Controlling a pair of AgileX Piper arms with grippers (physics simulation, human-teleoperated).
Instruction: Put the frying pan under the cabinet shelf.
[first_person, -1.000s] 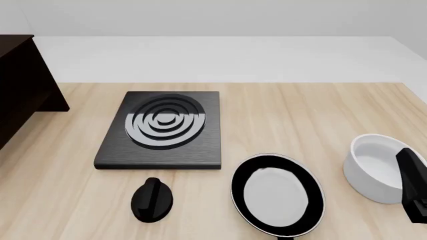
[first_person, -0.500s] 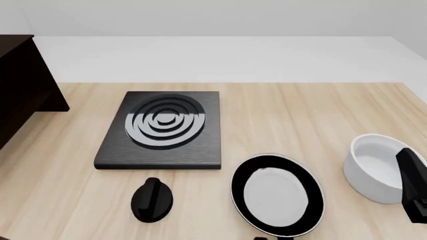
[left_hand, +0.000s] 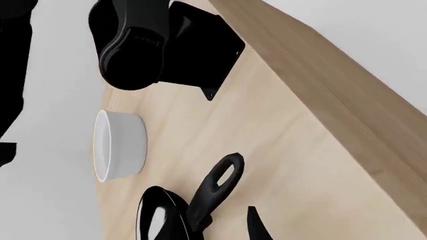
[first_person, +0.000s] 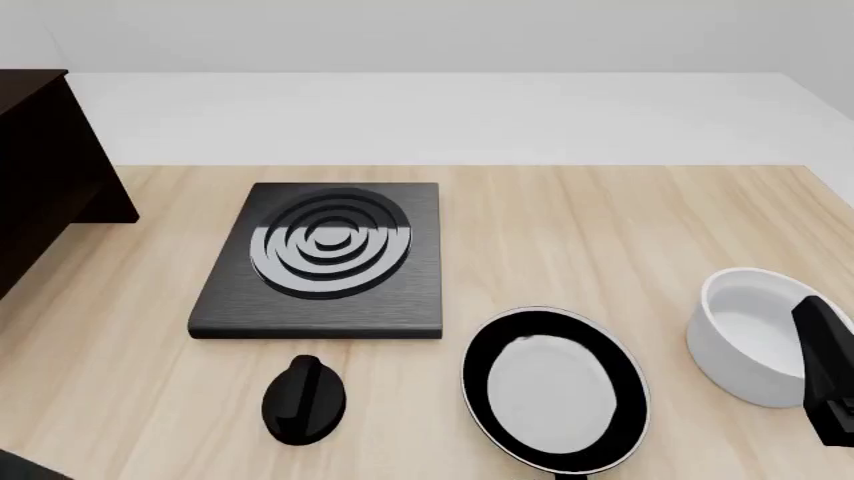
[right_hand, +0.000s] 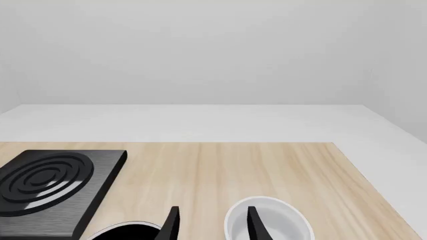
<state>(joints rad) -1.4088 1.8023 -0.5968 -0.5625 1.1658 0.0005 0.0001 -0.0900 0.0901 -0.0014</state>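
The frying pan, black with a pale grey inside, lies on the table near the front edge, right of centre. Its handle points toward the table's front edge and shows close ahead in the left wrist view. One fingertip of my left gripper shows there, set wide; the other is lost against the dark pan. My right gripper is open, its fingers beside the bowl's right side. The dark cabinet shelf stands at the far left.
A square black stove plate with grey rings sits mid-table. A small black knob-like object lies in front of it. A white bowl stands right of the pan, with the right arm beside it.
A dark part of the left arm now shows at the bottom-left corner of the front view. The pan, bowl and right arm have not moved.
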